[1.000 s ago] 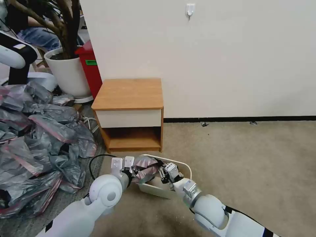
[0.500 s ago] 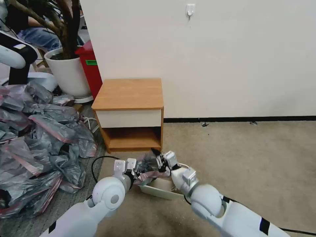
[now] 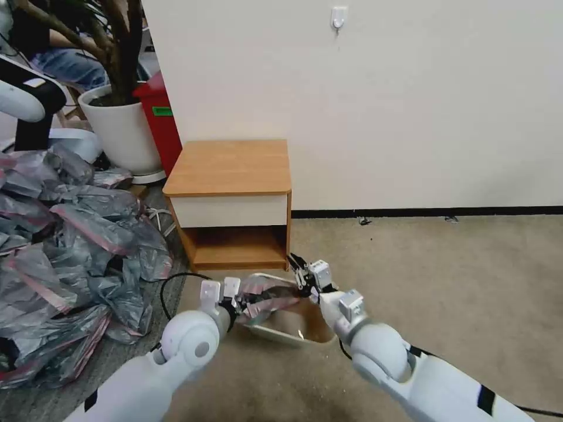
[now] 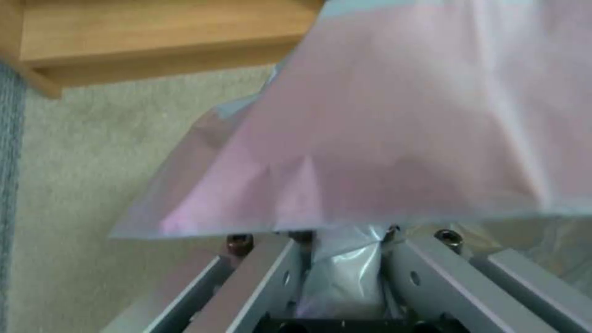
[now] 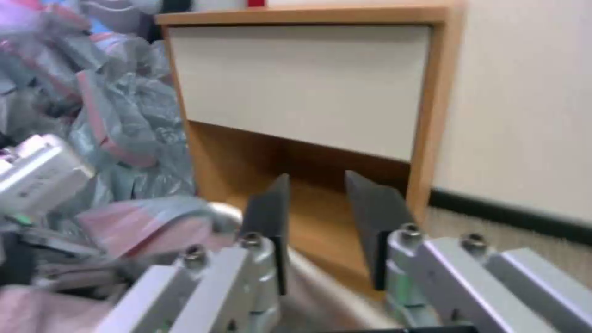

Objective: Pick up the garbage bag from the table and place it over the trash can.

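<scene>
Surface (image 3: 229,167) bare, far of the trash can (image 3: 275,335) on the floor. Garbage bag (image 3: 267,293) bunched over the can's left rim. Left pincer (image 3: 218,291) clamps the bag; right pincer (image 3: 302,268) parted, empty, at the far rim. Step: spreading; next probably needs a regrasp.

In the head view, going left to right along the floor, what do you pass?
Heap of bags → left gripper → garbage bag → right gripper → bare carpet.
</scene>
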Controlling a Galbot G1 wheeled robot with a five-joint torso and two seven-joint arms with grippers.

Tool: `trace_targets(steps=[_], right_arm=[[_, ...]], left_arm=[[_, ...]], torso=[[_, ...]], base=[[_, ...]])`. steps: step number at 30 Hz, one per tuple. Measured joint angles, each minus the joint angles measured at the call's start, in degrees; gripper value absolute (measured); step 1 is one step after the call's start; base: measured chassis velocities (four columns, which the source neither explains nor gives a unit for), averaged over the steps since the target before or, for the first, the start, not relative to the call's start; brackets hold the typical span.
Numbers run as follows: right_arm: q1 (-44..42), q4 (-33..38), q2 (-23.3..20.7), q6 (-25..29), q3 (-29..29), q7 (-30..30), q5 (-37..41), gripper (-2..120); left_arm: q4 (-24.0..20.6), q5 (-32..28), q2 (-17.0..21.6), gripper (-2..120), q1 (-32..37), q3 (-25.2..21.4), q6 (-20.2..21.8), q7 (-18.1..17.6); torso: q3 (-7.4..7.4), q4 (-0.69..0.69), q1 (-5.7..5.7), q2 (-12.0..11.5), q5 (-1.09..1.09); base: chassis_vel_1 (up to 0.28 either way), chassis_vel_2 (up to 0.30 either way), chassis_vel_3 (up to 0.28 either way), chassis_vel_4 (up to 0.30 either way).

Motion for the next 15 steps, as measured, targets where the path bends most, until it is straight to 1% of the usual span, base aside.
trace_targets(steps=[1,3,4,5,7,9,10,11,13,14,15], right_arm=[[0.0,0.0,0.0,0.0,0.0,0.0,0.0,28],[-1.3,4.2,-0.1,-5.2,0.8,5.8,6.3,39],[-1.5,5.5,-0.1,-7.1,1.2,7.6,8.8,42],[-1.5,5.5,-0.1,-7.1,1.2,7.6,8.8,42],[-1.9,9.4,-0.3,-13.7,2.3,12.5,16.7,53],[-2.0,12.1,-0.2,-18.6,3.2,16.7,23.5,61],[-2.0,12.1,-0.2,-18.6,3.2,16.7,23.5,61],[-1.8,12.9,0.1,-20.5,3.6,19.1,27.4,68],[-1.1,13.2,1.2,-22.4,4.0,23.1,34.0,75],[-1.1,13.2,1.2,-22.4,4.0,23.1,34.0,75],[-0.6,13.1,1.7,-22.9,4.2,24.6,36.7,79]], left_arm=[[0.0,0.0,0.0,1,0.0,0.0,0.0,0.0],[0.1,0.0,-0.1,1,-0.4,-0.3,-0.3,0.5],[0.1,0.0,0.0,1,-0.4,-0.4,-0.4,0.7],[0.1,0.0,0.0,1,-0.4,-0.4,-0.4,0.7],[0.0,0.2,0.5,1,-0.1,-0.7,-0.9,1.2],[-0.2,0.7,0.7,1,0.1,-0.9,-1.4,1.7],[-0.2,0.7,0.7,1,0.1,-0.9,-1.4,1.7],[-0.3,1.0,0.8,1,0.3,-0.9,-1.7,1.9],[-0.7,1.6,0.9,1,0.6,-1.1,-2.3,2.6],[-0.7,1.6,0.9,1,0.6,-1.1,-2.3,2.6],[-0.9,1.8,0.9,1,0.8,-1.1,-2.5,2.9]], torso=[[0.00,0.00,0.00,0.0,0.00],[0.00,0.00,0.00,0.0,0.00],[0.00,0.01,0.00,0.0,0.00],[0.00,0.01,0.00,0.0,0.00],[0.00,0.01,0.00,0.0,0.01],[0.00,0.01,0.00,0.0,0.00],[0.00,0.01,0.00,0.0,0.00],[0.00,0.01,0.00,0.0,0.00],[0.00,0.01,0.00,0.0,0.01],[0.00,0.01,0.00,0.0,0.01],[0.00,0.02,0.00,0.0,0.00]], base=[[0.000,0.000,0.000,0.000],[0.000,0.000,0.000,0.000],[0.000,0.000,0.000,0.000],[0.000,0.000,0.000,0.000],[0.000,0.000,0.000,0.000],[0.000,0.000,0.000,0.000],[0.000,0.000,0.000,0.000],[0.000,0.000,0.000,0.000],[0.000,0.000,0.000,0.000],[0.000,0.000,0.000,0.000],[0.000,0.000,0.000,0.000]])
